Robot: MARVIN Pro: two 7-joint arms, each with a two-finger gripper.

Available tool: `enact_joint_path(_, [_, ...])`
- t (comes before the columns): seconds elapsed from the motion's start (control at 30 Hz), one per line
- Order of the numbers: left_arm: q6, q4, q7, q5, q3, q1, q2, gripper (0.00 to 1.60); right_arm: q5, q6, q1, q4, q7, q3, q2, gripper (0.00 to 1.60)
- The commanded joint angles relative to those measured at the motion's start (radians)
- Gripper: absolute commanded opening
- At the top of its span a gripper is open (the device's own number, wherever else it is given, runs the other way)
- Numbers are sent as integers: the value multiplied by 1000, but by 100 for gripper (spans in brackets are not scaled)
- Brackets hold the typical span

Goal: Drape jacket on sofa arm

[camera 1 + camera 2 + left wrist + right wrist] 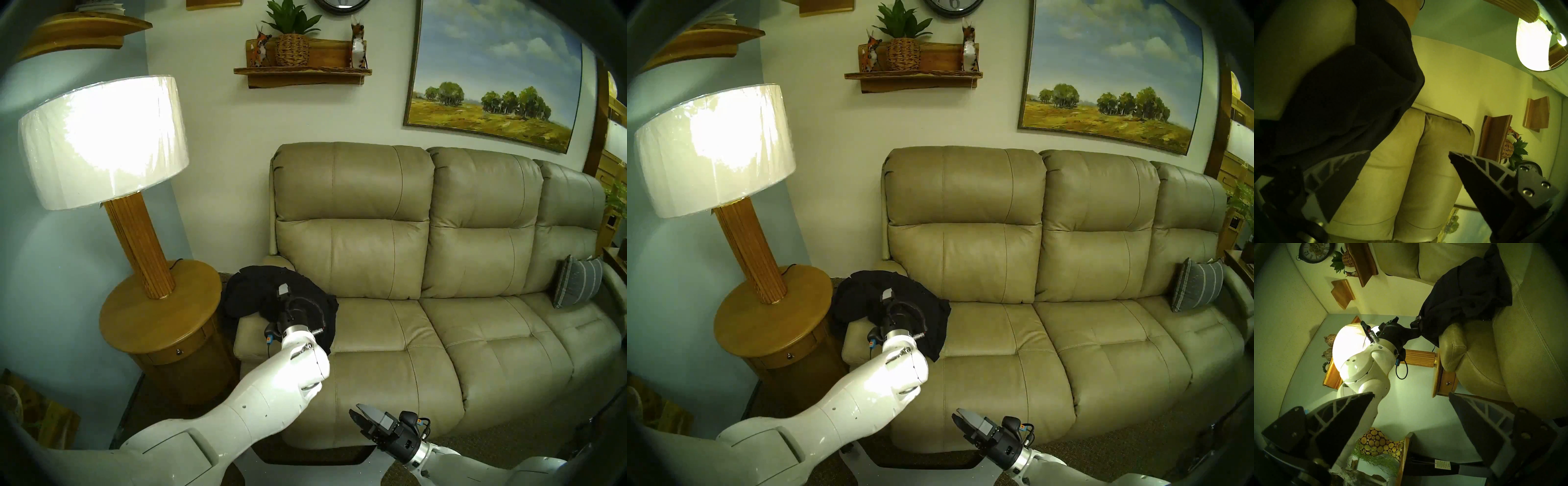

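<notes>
The black jacket lies bunched over the back part of the beige leather sofa arm, with one edge hanging onto the seat cushion. My left gripper is right above it, jaws wide apart. In the left wrist view the jacket overlaps the left finger, while the right finger is free. In the right wrist view one left finger touches the jacket above the sofa arm. My right gripper is open and empty, low in front of the sofa.
A round wooden side table with a lit lamp stands close to the sofa arm's left. A grey striped pillow leans at the sofa's far right. A wall shelf hangs above.
</notes>
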Motion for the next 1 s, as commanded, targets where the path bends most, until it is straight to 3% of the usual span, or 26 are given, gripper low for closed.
enact_joint_path(0.0, [-99,-90,-73,10,73,111,43,160,8,-6,-8,-13,24,8,3,160])
enact_joint_path(0.17, [-164,-181,-110,11,132,214,107,160,18,-41,1,-36,20,31,-4,160])
enact_joint_path(0.2, [-179,-163,-116,-1,165,189,118,160,18,-47,4,-43,18,34,-5,160])
enact_joint_path(0.33, [-225,-233,-138,5,206,218,171,160,15,-86,12,-74,-3,48,-7,160])
enact_joint_path(0.5, [-281,-242,-157,1,265,213,214,160,28,-123,22,-98,-80,76,-14,160])
enact_joint_path(0.97, [-281,-232,-264,-20,331,218,282,160,49,-160,-5,-199,-301,115,11,160])
